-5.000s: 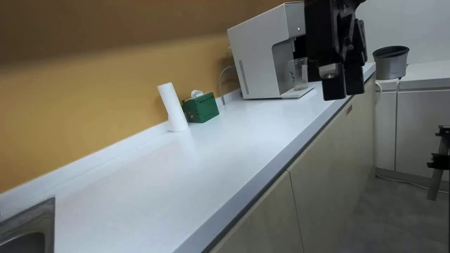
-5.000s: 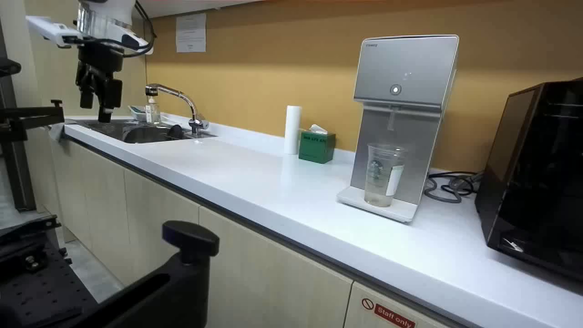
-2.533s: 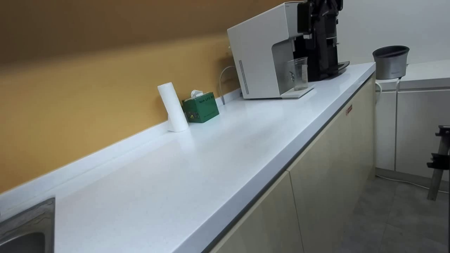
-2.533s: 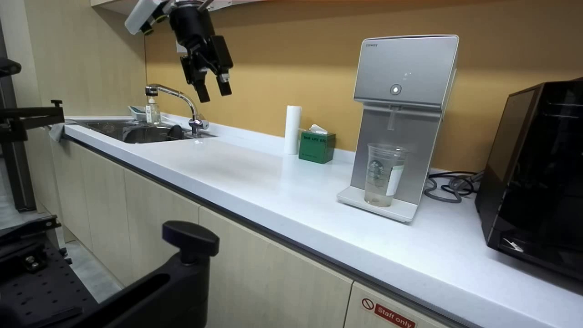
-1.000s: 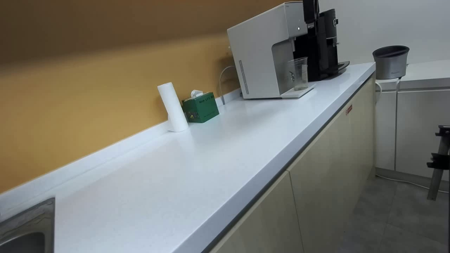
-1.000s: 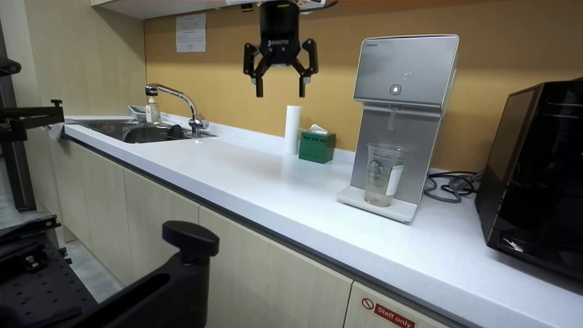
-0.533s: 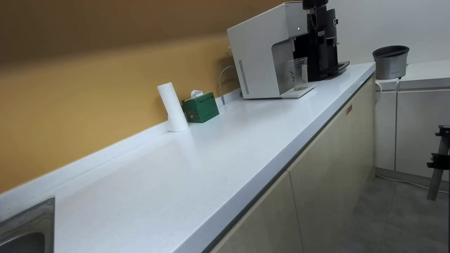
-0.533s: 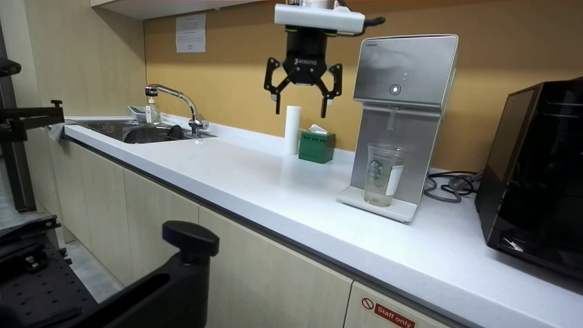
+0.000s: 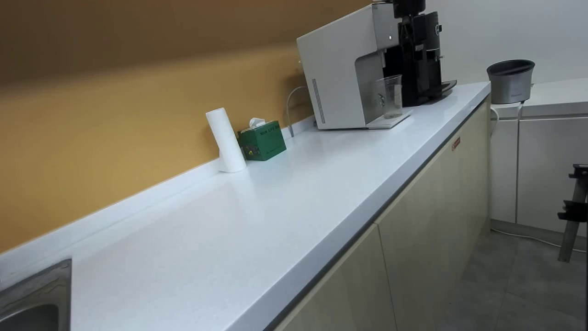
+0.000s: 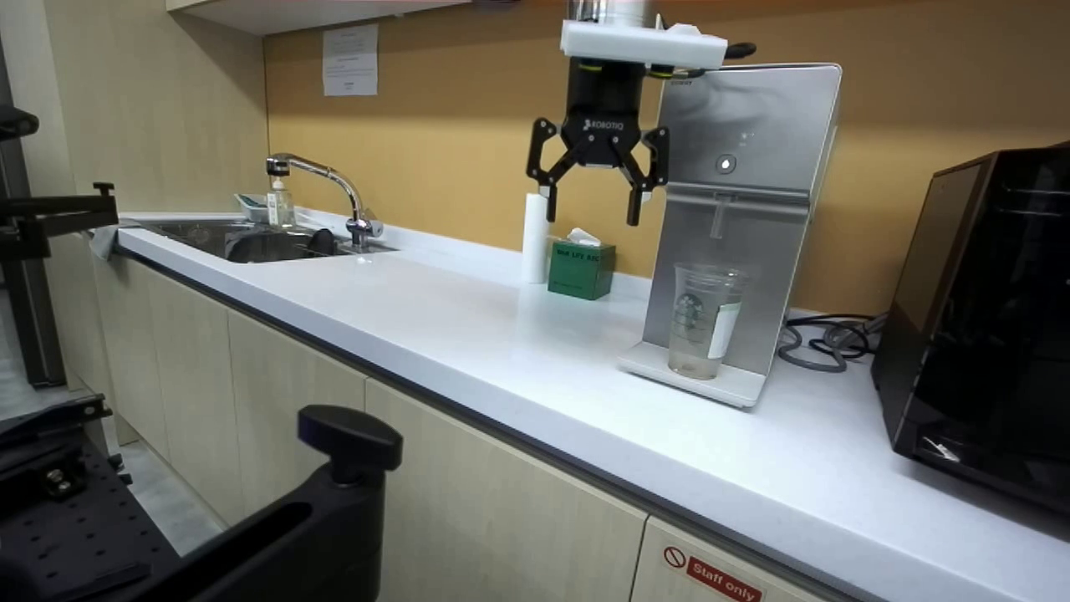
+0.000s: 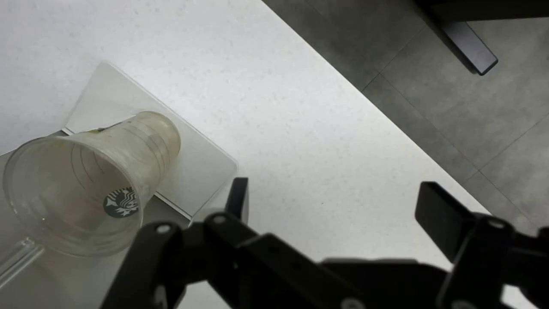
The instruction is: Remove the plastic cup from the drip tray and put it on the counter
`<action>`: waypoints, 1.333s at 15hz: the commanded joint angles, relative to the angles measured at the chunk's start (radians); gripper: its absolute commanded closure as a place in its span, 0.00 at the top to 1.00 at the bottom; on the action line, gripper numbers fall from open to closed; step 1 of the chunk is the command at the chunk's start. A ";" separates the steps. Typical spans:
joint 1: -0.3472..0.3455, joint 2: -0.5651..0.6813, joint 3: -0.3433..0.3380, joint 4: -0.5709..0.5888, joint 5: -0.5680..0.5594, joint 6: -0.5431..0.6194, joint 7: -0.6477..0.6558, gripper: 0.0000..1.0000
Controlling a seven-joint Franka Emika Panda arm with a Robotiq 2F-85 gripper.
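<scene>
The clear plastic cup (image 10: 695,330) stands upright on the drip tray (image 10: 648,360) of the white machine. It also shows in an exterior view (image 9: 392,97). In the wrist view the cup (image 11: 148,141) lies left of my jaws, its open rim toward the camera, with a green logo. My gripper (image 10: 593,214) is open and empty. It hangs in the air above the counter (image 10: 468,334), higher than the cup's rim and to its left in that view. In the wrist view bare counter (image 11: 317,128) shows between my fingertips (image 11: 334,197).
The white machine (image 10: 740,125) rises behind the cup, with a spout (image 10: 719,219) above it. A black appliance (image 10: 978,334) and cables (image 10: 823,343) stand on its far side. A white roll (image 10: 537,242), green tissue box (image 10: 583,269) and sink (image 10: 226,238) are along the counter.
My gripper has come from above the sink toward the machine and turned. In the last second it moved right and lower. It stayed open. The cup has not moved.
</scene>
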 commanded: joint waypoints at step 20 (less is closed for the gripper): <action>-0.084 0.002 0.027 -0.124 0.241 0.362 -0.320 1.00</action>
